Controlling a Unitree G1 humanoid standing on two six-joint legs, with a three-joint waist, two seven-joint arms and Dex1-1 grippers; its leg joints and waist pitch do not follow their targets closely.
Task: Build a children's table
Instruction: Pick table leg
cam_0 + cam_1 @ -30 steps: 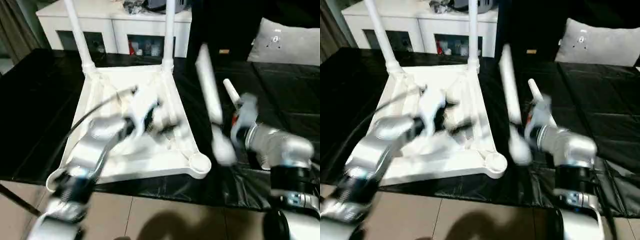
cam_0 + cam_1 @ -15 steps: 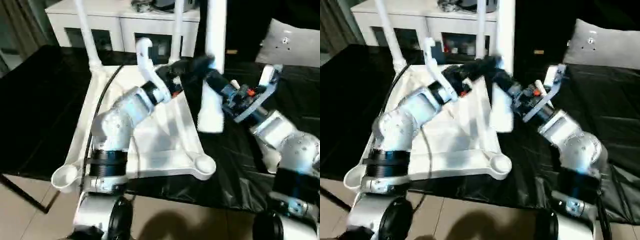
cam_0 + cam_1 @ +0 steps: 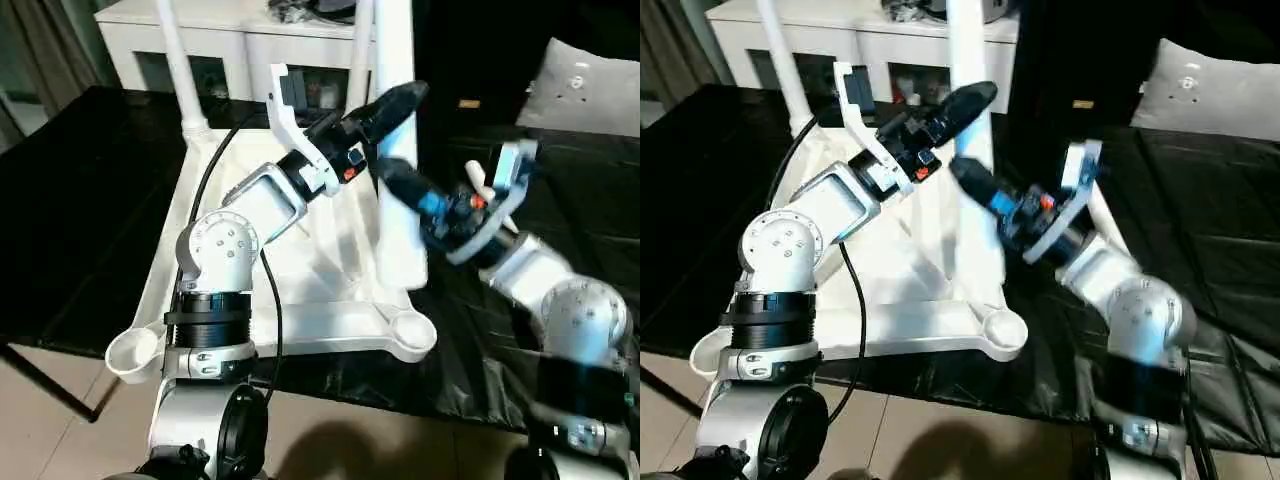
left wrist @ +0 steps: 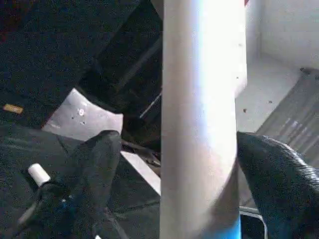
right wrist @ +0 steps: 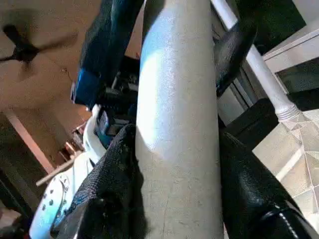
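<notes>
The white tabletop (image 3: 320,322) lies upside down on the black-covered table. Two legs (image 3: 178,70) (image 3: 362,30) stand in its far corner sockets. Both near sockets (image 3: 412,335) (image 3: 132,350) are bare. My right gripper (image 3: 400,185) is shut on a third leg (image 3: 400,240), which stands upright over the tabletop's right edge. In the right wrist view both fingers (image 5: 119,169) press the tube. Higher up, my left gripper (image 3: 398,105) is open and straddles the same leg (image 4: 199,119), with a gap beside one finger (image 4: 97,169). Another leg (image 3: 1108,225) lies behind my right arm.
A white cabinet with glass doors (image 3: 240,50) stands behind the table. A grey cushion (image 3: 590,85) rests at the back right. The black cover (image 3: 80,200) spreads wide to the left of the tabletop. Tiled floor (image 3: 80,440) begins at the near edge.
My right gripper has brought the leg from a tilt beside the tabletop to upright over its right edge. My left arm rose from the tabletop and put its fingers around the leg.
</notes>
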